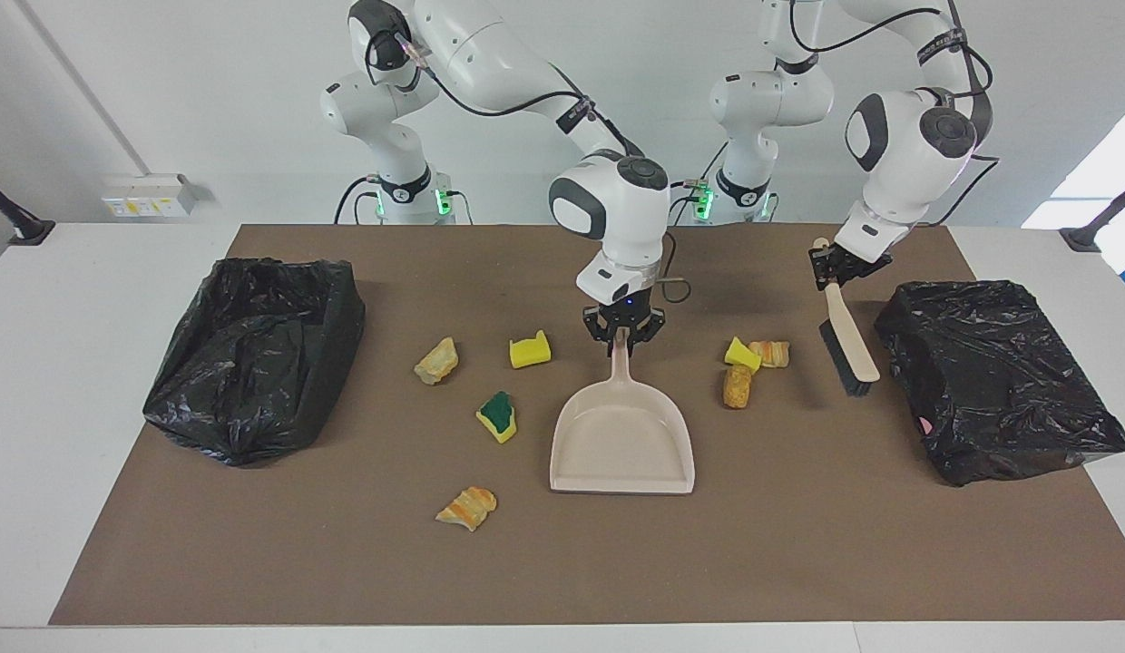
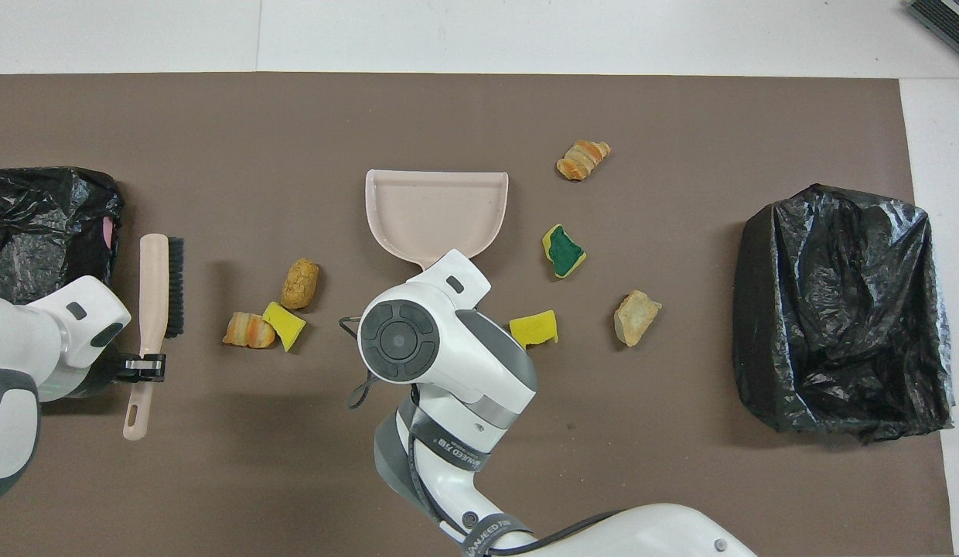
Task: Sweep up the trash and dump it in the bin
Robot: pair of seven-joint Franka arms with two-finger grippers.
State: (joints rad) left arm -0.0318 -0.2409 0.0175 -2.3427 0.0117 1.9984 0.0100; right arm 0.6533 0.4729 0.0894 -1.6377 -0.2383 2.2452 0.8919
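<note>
A: So, which step is this?

B: Taking up the tools, I'd judge; nothing is swept yet. At the right arm's end of the table sits a bin (image 1: 254,354) lined with a black bag. Then four scraps lie loose on the mat (image 1: 798,544): a tan chunk (image 1: 436,361), a striped chunk (image 1: 467,507), a yellow-and-green sponge (image 1: 497,415) and a yellow sponge bit (image 1: 530,349).

A: And the middle?

B: The right claw (image 1: 624,328) is down on the handle of the dustpan (image 1: 621,444), fingers drawn in around it as far as I can make out. The pan lies flat.

A: Further along?

B: Three scraps lie close together: a tan lump (image 1: 737,386), a yellow bit (image 1: 741,354) and a striped piece (image 1: 771,353). Then the left claw (image 1: 835,263) is clamped on a tilted brush (image 1: 848,349), beside the second bin (image 1: 998,381).

A: Next?

B: Probably the pan's lip set against a scrap and the brush pushing it in.

A: Anything hidden?

B: From above, the right wrist covers the handle and claw, and the second bin is cut off. Neither bin's inside shows. Whether the bristles touch the mat, I cannot tell.
</note>
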